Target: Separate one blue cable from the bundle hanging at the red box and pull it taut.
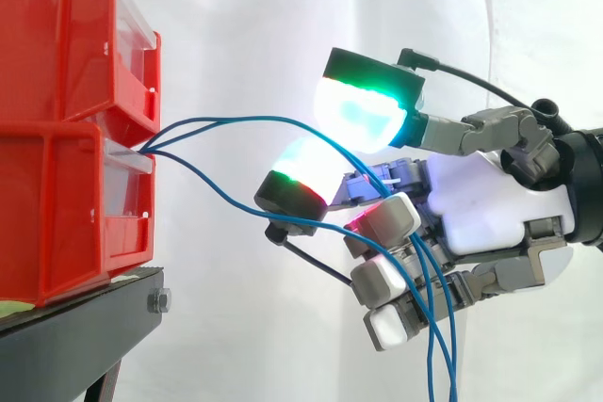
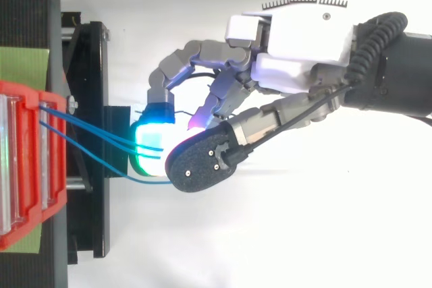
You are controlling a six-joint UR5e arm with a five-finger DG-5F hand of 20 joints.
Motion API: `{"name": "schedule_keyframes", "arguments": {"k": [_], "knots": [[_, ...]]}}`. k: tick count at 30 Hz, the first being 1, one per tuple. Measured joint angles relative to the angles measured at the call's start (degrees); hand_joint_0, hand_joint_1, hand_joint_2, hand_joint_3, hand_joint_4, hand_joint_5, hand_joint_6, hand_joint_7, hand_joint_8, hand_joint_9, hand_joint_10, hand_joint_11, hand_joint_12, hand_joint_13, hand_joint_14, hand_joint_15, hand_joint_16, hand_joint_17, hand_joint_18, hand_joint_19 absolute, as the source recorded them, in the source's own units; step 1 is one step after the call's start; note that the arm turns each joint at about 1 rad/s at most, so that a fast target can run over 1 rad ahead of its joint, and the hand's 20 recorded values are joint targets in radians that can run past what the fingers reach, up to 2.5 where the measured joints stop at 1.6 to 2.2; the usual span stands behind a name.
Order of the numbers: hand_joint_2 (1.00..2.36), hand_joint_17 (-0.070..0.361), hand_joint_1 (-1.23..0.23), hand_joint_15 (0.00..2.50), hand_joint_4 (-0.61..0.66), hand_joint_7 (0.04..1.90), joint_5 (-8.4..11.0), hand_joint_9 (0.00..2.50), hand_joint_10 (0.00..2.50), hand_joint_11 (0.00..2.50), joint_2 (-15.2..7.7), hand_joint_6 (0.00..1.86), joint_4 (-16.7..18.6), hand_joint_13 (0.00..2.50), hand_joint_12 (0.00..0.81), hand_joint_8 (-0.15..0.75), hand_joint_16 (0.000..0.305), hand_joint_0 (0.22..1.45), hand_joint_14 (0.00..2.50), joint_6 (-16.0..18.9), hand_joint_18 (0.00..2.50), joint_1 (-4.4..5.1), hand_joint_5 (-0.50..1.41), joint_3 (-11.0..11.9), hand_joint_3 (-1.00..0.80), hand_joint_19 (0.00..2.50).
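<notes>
Side view: at the left, 2 smooth red plastic bins (image 1: 57, 138) are stacked on a black stand (image 1: 85, 327). 3 thin blue cables (image 1: 226, 120) leave their front edge and arc right through open air into the hand (image 1: 480, 204), where they run loosely across the curled fingers.

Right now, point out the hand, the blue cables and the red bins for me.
hand (image 1: 480, 200): side view, on its white palm.
blue cables (image 1: 226, 120): side view, on the upper strand's arc between bins and hand.
red bins (image 1: 71, 218): side view, on the lower bin's red wall.
</notes>
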Motion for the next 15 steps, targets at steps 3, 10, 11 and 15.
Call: {"name": "schedule_keyframes", "arguments": {"k": [3,10,11,15], "knots": [[1.01,0.114,-0.80,0.77,-0.10,1.02,0.01,1.10,0.01,1.21,-0.01,0.91,-0.02,0.96,0.364,0.285,0.051,0.69,0.02,0.00,0.73,-0.01,-0.19,0.00,-0.36,0.62],[1.00,0.115,-0.90,0.75,-0.06,0.99,0.20,1.05,0.01,1.19,-0.01,0.93,-0.02,0.93,0.366,0.293,0.051,0.79,0.03,0.00,0.74,0.00,-0.19,0.00,-0.50,0.55],[1.00,0.115,-0.90,0.75,-0.04,0.99,0.21,1.05,0.01,1.20,-0.01,0.93,-0.02,0.93,0.364,0.294,0.051,0.78,0.02,0.00,0.74,0.00,-0.19,0.00,-0.50,0.53],[1.00,0.114,-0.92,0.75,0.01,1.02,0.22,1.08,0.01,1.22,-0.01,0.92,-0.06,0.93,0.357,0.300,0.051,0.71,0.03,0.00,0.74,0.00,-0.18,0.00,-0.50,0.56]]}}
